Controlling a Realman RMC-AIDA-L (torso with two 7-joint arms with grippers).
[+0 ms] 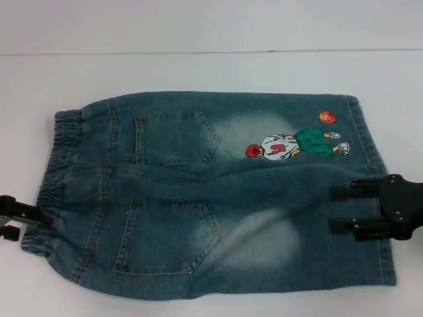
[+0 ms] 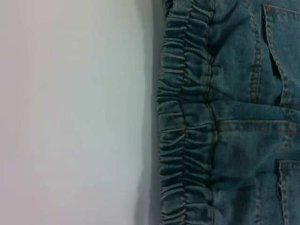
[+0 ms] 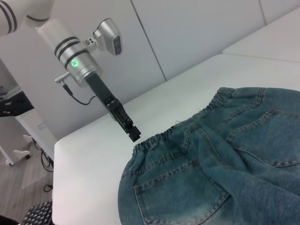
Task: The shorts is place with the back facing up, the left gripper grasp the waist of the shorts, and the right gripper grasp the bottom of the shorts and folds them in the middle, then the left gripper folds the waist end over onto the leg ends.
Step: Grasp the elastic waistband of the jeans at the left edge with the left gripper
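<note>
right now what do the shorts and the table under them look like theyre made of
The shorts: faded blue-green denim, judging by the twill weave, orange topstitching and pale washed patches. The waist looks elasticated, being tightly puckered. The table: smooth, matte white surface, possibly laminate; can't tell for sure.

Faded blue-green denim shorts [image 1: 218,191], coarse-woven with a puckered elastic waist [image 2: 183,122], are laid on a smooth, matt white table [image 1: 211,69].

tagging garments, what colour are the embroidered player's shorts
Green, on the player stitched on the shorts; head view shows it best.
</note>
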